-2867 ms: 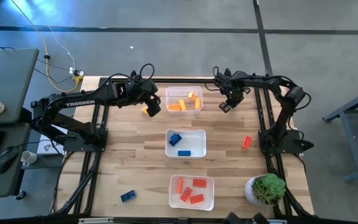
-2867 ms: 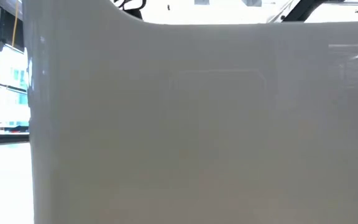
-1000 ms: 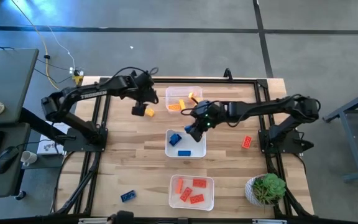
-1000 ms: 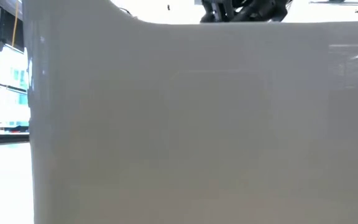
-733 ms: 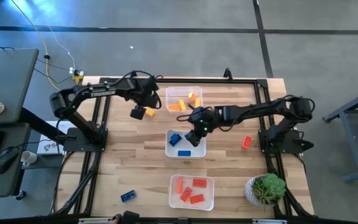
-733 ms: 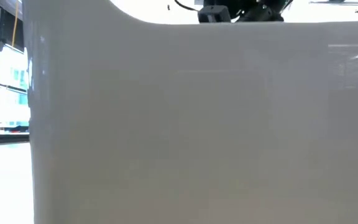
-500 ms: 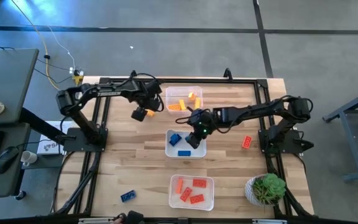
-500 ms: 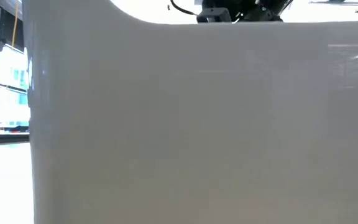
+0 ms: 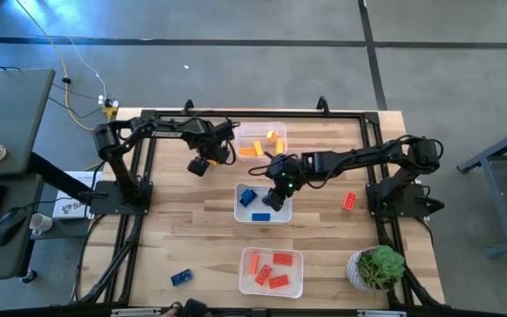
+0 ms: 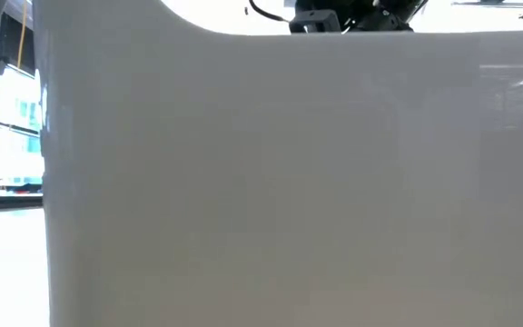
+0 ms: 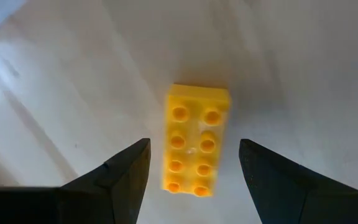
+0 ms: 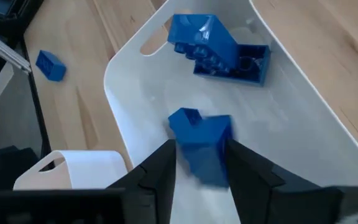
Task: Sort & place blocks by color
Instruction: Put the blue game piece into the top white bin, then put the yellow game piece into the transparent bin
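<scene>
My left gripper is open just left of the far tub. In the left wrist view its fingers stand on either side of a yellow studded block without touching it. The block lies flat on the table, studs up. My right gripper is over the middle tub, opening to let go of a blue block. Other blue blocks lie in that tub. The low view is filled by a white tub wall. My right gripper is letting the blue block go from between its two fingers. The fingers come from above, slanting down into the middle tub. The block is lifted clear of the tub's floor.
The far tub holds yellow-orange blocks. The near tub holds red blocks. A loose red block lies at the right and a loose blue block near the front left. A potted plant stands at the front right.
My left gripper has gone toward the table's near edge and down over the yellow block, which has stayed where it was. My right gripper has gone toward the near edge with the blue block until it is over the middle tub, then has kept still.
</scene>
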